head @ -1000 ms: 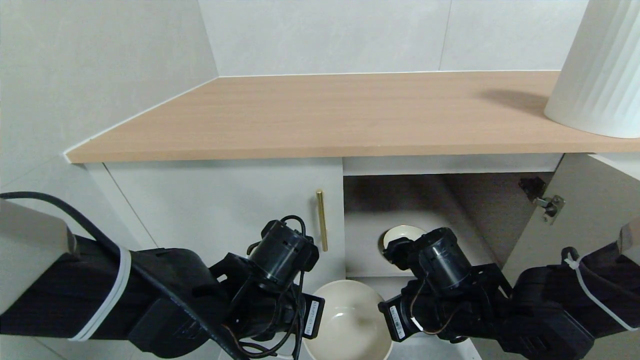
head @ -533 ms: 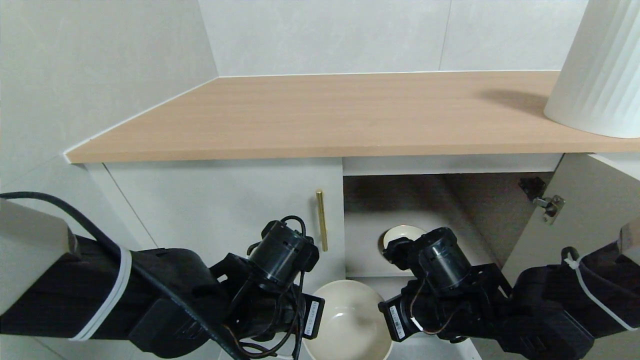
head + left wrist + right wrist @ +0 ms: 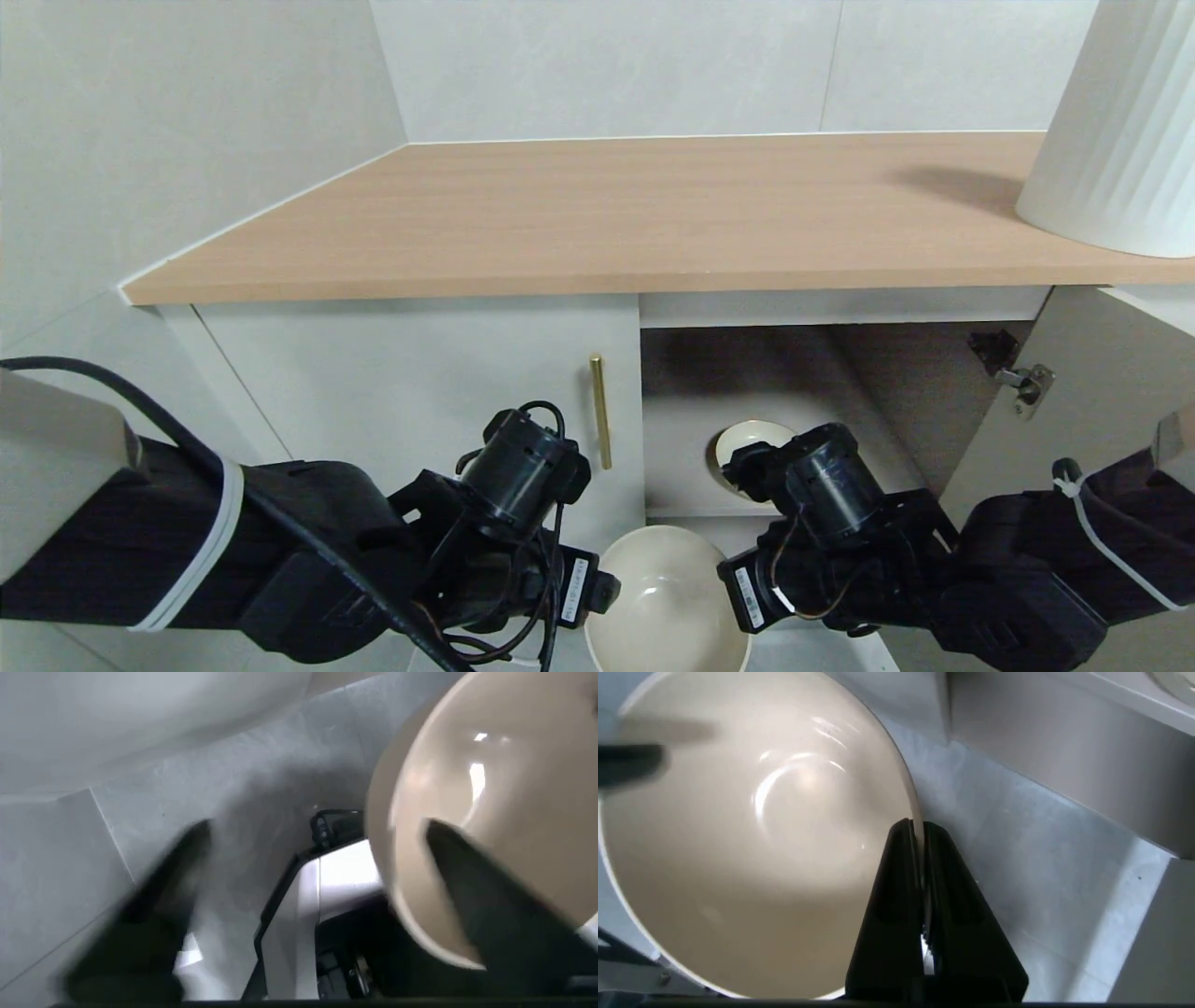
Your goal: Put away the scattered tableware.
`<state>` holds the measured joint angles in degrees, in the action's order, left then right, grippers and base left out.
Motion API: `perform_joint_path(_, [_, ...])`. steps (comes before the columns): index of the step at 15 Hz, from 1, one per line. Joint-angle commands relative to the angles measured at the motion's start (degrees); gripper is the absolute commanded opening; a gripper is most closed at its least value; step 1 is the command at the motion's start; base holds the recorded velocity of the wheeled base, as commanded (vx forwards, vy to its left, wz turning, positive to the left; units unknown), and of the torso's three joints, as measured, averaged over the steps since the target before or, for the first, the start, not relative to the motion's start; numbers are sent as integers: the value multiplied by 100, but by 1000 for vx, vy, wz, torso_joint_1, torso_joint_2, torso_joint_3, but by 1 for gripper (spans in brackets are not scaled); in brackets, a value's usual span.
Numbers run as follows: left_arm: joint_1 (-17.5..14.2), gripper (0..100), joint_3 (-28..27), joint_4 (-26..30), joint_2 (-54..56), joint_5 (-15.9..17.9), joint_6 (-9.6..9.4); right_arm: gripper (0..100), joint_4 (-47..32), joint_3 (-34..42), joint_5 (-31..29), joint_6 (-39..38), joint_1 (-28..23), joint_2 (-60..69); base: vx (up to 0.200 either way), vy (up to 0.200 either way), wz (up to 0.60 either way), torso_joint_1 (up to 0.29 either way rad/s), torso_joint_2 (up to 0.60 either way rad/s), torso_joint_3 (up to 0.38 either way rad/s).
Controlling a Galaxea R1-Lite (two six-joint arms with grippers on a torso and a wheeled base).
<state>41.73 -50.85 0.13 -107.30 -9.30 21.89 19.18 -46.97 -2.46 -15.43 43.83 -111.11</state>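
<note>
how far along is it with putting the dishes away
About halfway, it seems. Done: a small dish sits on the shelf inside the open cupboard. In hand: the right gripper pinches the rim of a big cream bowl, held in front of the cupboard; the left gripper is open beside it. Left: the bowl is not yet inside, so it has to go onto the shelf.

We see a pale wooden bench (image 3: 653, 215) set into a corner of grey tiled wall (image 3: 607, 65), a white ribbed vessel (image 3: 1120, 140) standing at its right end. Beneath it, a closed cabinet door (image 3: 401, 373) carries an upright brass handle (image 3: 600, 411); just beside it the right-hand door (image 3: 1111, 383) hangs open on its hinge (image 3: 1022, 378).
</note>
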Motion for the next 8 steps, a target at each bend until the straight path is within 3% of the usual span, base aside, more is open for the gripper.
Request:
perform_joint_path(1, [2, 100, -22, -49, 25, -19, 34, 0, 16, 4, 27, 5, 3, -8, 0, 0, 0, 0, 0, 0])
perform_joint_path(8, [-7, 100, -22, -224, 25, -125, 96, 0, -397, -102, -290, 93, -278, -166, 0, 0, 0, 0, 0, 0])
